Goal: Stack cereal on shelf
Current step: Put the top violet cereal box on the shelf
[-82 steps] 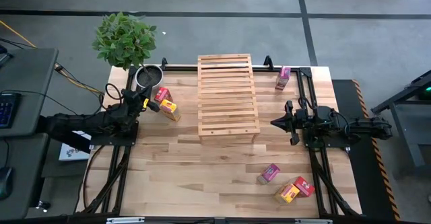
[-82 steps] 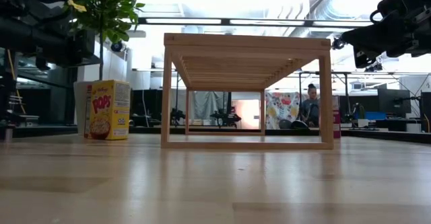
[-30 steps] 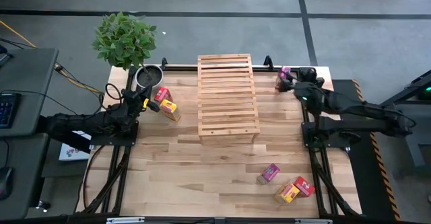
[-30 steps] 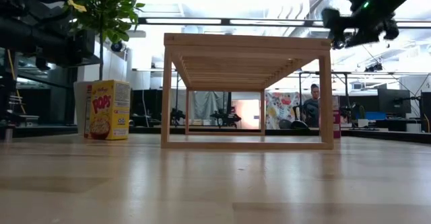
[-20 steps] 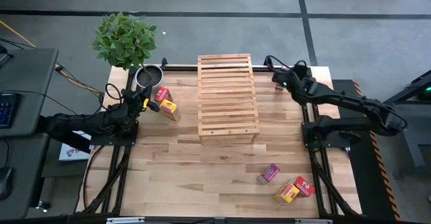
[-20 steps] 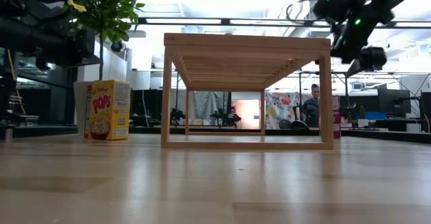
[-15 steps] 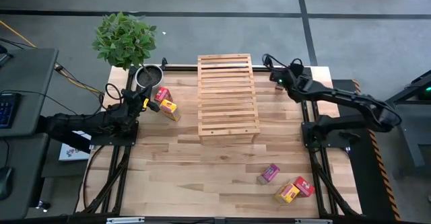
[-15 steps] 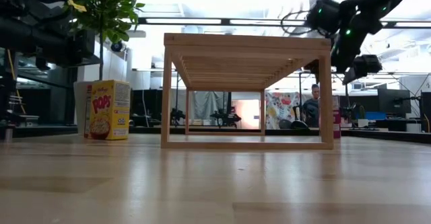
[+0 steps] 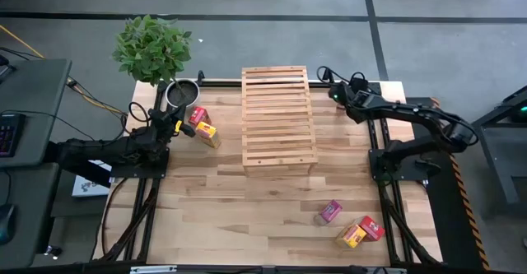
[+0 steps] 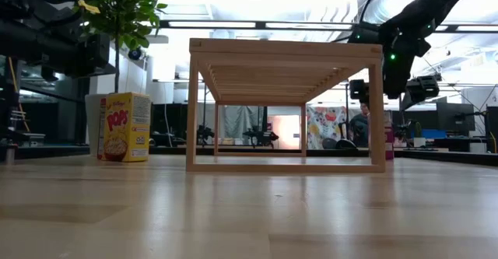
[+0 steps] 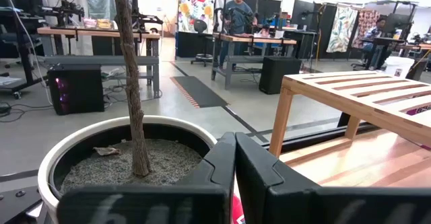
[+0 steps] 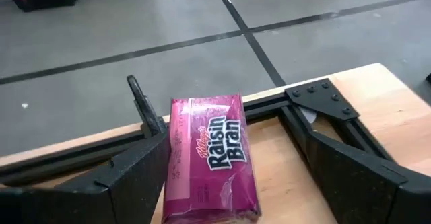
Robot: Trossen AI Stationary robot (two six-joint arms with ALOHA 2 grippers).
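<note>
Shelf [image 9: 279,118] top bare, none of six boxes stacked. Right gripper [image 12: 225,177], upper right of high view, spread around pink box [image 12: 212,158], not clamped. Left gripper [image 11: 235,158] closed, empty, parked by planter [image 11: 60,158].

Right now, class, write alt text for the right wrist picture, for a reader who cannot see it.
A pink Raisin Bran cereal box sits near the far edge of a wooden table, framed between the two open dark fingers of the robot's right hand, which has not closed on it. Beyond the table edge lies grey floor.
</note>
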